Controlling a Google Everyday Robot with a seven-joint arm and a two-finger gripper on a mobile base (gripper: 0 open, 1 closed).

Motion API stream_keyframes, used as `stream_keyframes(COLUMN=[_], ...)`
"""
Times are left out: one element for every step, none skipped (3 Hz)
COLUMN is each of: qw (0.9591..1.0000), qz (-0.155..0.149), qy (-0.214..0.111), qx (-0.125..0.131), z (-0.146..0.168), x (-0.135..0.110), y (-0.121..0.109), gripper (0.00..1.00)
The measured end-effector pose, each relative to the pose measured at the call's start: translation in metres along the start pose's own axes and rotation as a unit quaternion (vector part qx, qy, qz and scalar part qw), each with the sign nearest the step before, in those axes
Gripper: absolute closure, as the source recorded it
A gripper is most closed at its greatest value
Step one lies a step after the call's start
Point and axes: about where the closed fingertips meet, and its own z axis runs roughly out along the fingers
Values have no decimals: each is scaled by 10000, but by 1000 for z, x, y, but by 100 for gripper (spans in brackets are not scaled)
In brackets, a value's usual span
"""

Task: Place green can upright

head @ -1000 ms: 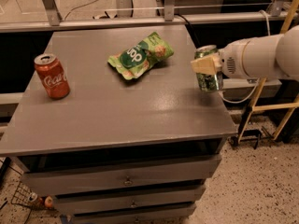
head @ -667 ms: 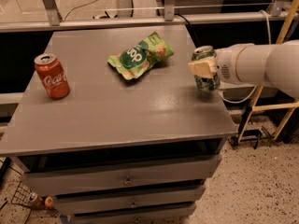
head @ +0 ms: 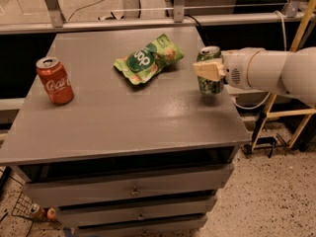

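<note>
Camera view
- Table (head: 123, 127): grey, flat, matte top with a dull sheen and squared edges.
- Drawers (head: 133, 186): grey fronts stacked under the top, each with a small knob.
- Green can (head: 211, 85): shiny metal cylinder with mottled green-and-silver print and a silver rim. It stands upright at the table's right edge, about mid-depth. Whether its base rests on the top I cannot tell.
- Tool (head: 208, 70): cream, blocky fingers closed around the green can's middle. One flat finger lies across the can's front, and the other is hidden behind it.
- Arm (head: 276, 73): white, smooth and rounded, reaching in from the right at can height.
- Red can (head: 54, 81): glossy red cylinder with white script and a silver top, upright near the left edge and well apart from the tool.
- Bag (head: 148, 58): flat, crinkled green foil with white lettering, lying toward the back between the two cans.
- Floor (head: 266, 201): pale and speckled.
</note>
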Motion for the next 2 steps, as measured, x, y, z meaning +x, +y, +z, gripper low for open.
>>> stream_keyframes(qw=[9998, 9998], qz=[80, 80], qy=[79, 79], qx=[179, 179], z=[15, 15], x=[-18, -18], y=[2, 2], gripper=[100, 100])
